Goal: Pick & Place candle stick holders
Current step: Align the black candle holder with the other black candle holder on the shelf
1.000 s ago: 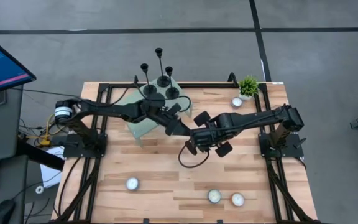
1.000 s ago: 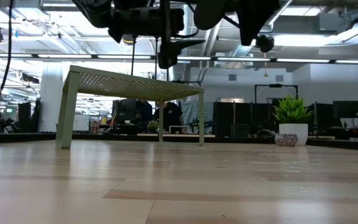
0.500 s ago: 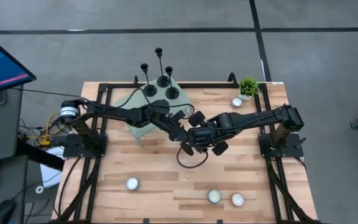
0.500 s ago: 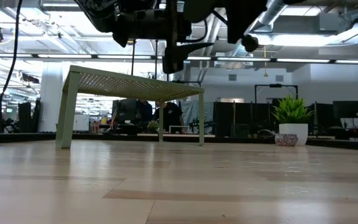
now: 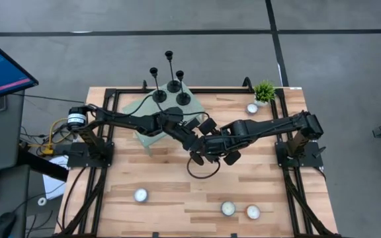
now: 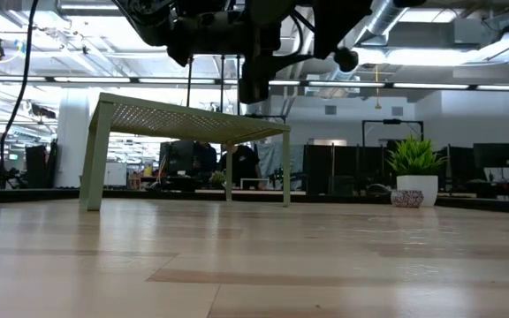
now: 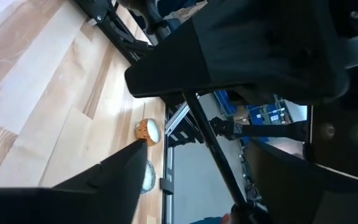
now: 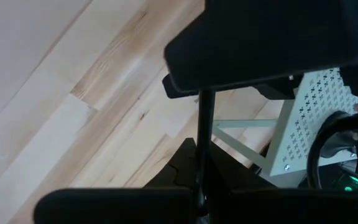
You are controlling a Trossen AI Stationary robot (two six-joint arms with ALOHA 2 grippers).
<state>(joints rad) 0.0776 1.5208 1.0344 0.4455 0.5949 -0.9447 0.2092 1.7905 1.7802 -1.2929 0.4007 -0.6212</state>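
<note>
Left gripper [image 5: 192, 140] — right gripper [image 5: 204, 147] — shared holder [image 7: 213, 152]

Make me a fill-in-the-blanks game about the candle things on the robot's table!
1. ___ candle stick holders stand on the pale green stand.
2. The wooden table has ___ tealight candles lying on it.
3. The left gripper and the right gripper meet over the ___ of the table.
4. The tealight in the far right corner lies next to a small potted ___.

Missing words: three; four; middle; plant
</note>
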